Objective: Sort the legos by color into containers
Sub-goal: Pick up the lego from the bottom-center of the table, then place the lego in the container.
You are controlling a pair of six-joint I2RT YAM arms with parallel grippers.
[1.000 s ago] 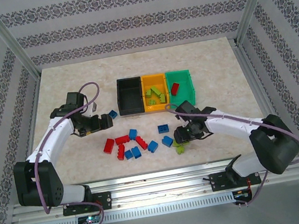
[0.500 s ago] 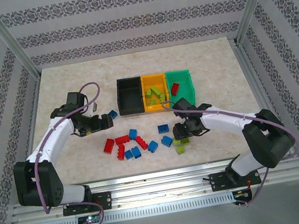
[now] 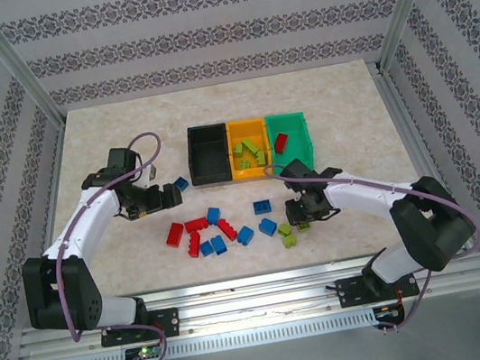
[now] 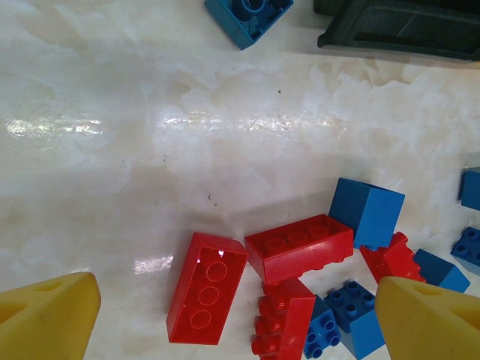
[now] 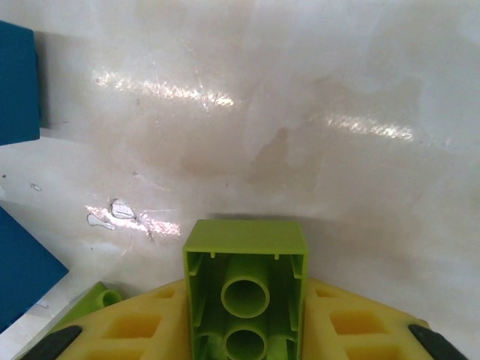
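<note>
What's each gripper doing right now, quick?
Left gripper: open, holding nothing.
Right gripper: closed on a lime green brick.

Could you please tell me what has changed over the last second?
The right gripper has closed on a lime green lego, and its arm shifted slightly farther onto the table. The left gripper stays open and still; the containers and other legos are unchanged.

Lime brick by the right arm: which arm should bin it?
Right. The right end effector grips the lime brick, close to the orange-yellow bin holding lime bricks. The left end effector hangs open by red and blue bricks, farther away.
</note>
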